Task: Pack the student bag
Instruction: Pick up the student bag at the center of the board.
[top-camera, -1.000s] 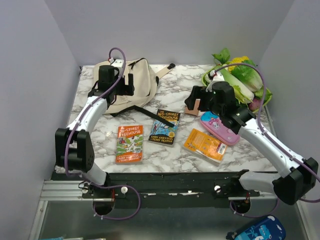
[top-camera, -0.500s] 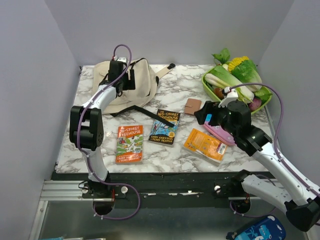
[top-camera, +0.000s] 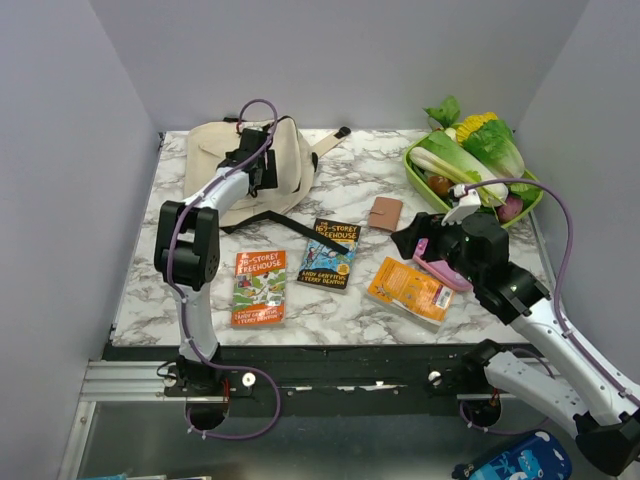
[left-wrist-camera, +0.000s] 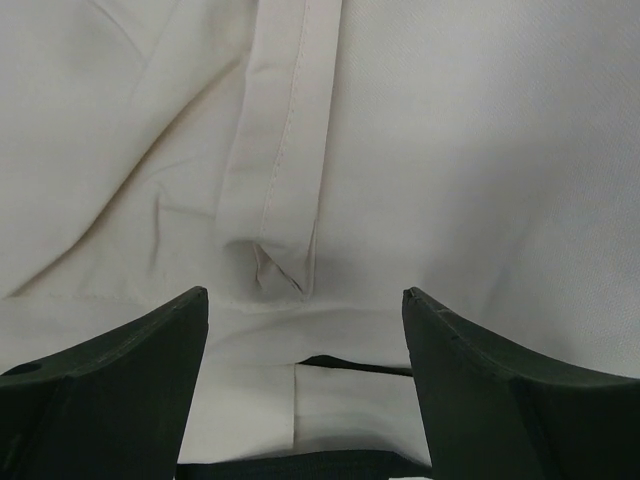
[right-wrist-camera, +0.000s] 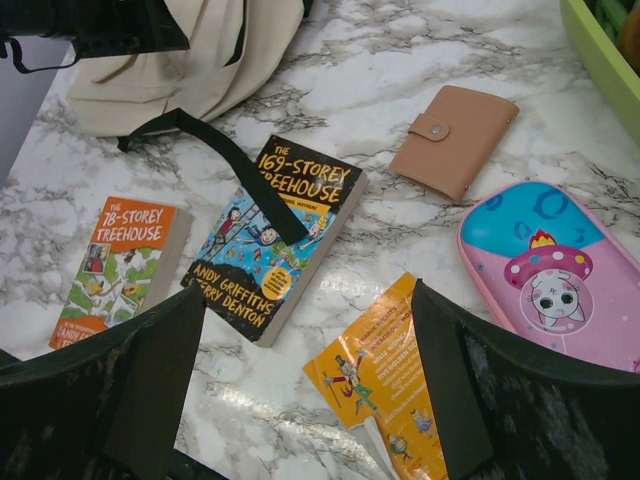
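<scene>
The cream backpack (top-camera: 292, 165) lies at the far left of the marble tabletop (top-camera: 365, 170), a black strap trailing from it. The left claw (left-wrist-camera: 305, 300) hangs close over its fabric, fingers spread, gripping nothing. The right claw (right-wrist-camera: 308, 288) is likewise released, above an orange book (right-wrist-camera: 275, 235), with a pink pencil case (right-wrist-camera: 550, 275) and a tan wallet (right-wrist-camera: 455, 138) near

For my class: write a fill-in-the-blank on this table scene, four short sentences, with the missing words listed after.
1. The left gripper is over the cream ___.
2. The bag has a black strap lying across the ___-Storey Treehouse book.
3. The vegetables sit in a ___ tray.
4. The right gripper is ___, holding nothing.
Missing words: bag; 169; green; open.
</scene>
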